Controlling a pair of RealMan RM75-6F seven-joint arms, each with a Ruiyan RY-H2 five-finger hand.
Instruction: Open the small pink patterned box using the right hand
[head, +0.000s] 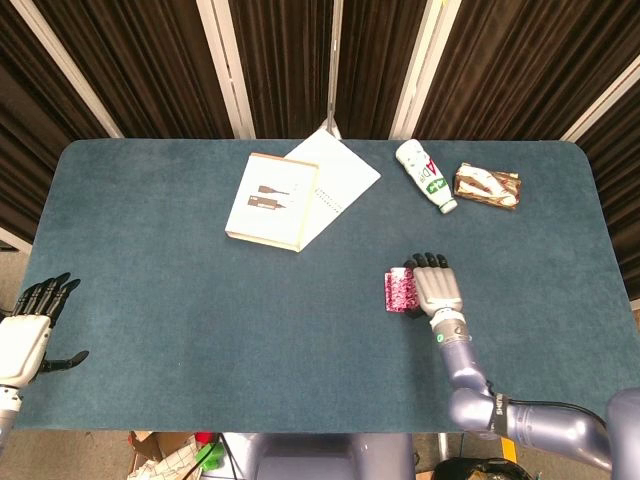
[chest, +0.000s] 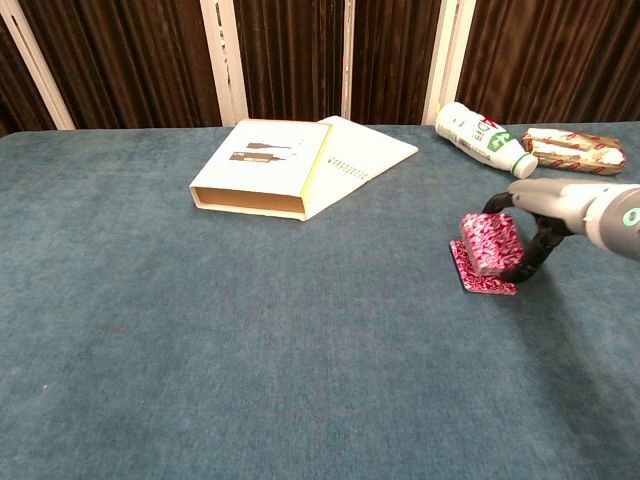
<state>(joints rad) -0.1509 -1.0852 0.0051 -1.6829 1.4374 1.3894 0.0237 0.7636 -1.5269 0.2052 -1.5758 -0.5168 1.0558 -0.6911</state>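
The small pink patterned box (head: 400, 291) lies right of the table's middle. In the chest view it has parted: a flat pink piece (chest: 480, 282) stays on the cloth, and a thicker pink part (chest: 489, 242) is raised and tilted above it. My right hand (head: 437, 289) grips that raised part from the right, its dark fingers (chest: 535, 252) curled round the part's far side. My left hand (head: 28, 335) hovers off the table's front left corner, fingers spread, holding nothing; it does not show in the chest view.
A flat cream box (head: 270, 200) lies over a white notebook (head: 340, 170) at the back centre. A white bottle (head: 425, 175) lies on its side and a brown snack packet (head: 487, 186) sits at the back right. Blue cloth covers the table (head: 180, 300).
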